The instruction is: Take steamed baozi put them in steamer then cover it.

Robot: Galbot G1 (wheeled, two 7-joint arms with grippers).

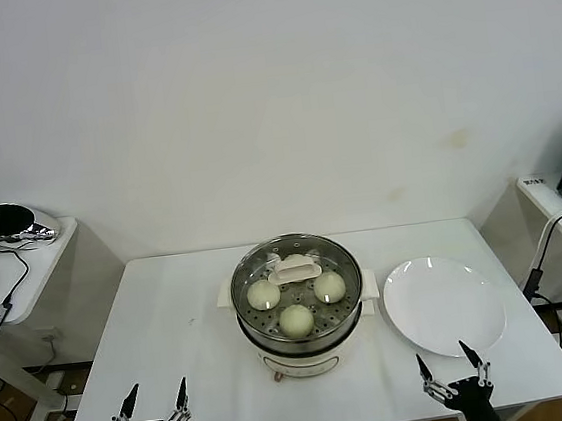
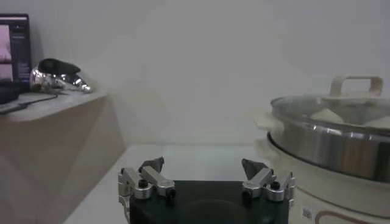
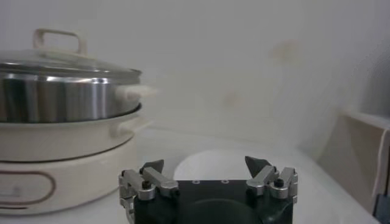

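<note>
The steamer [image 1: 298, 309] stands at the middle of the white table [image 1: 171, 312], a shiny round steel pot on a cream-white base with side handles. I see its cover [image 1: 294, 269], clear glass with a metal rim and a cream-white bar handle, seated on the pot. Through the glass I count three steamed baozi [image 1: 297, 319], smooth round cream buns resting on the perforated tray; a fourth may lie under the handle, but I cannot tell.

Just beside the steamer, on my right, lies a flat white plate [image 1: 444, 306], round and glossy, apart from the pot.

The left gripper [image 1: 153, 405] hangs at the table's near edge, well apart from the steamer, fingers spread wide and holding nothing. The right gripper [image 1: 455, 368] sits at the near edge close to the plate's rim, likewise spread wide and bare. The left wrist view shows the left gripper's dark tips [image 2: 152, 164] parted, with the steel wall beyond; the right wrist view shows the same of the right gripper's tips [image 3: 256, 163].

Bare tabletop lies between each gripper and the pot. A side shelf [image 1: 25, 260] stands off the table's left edge.
</note>
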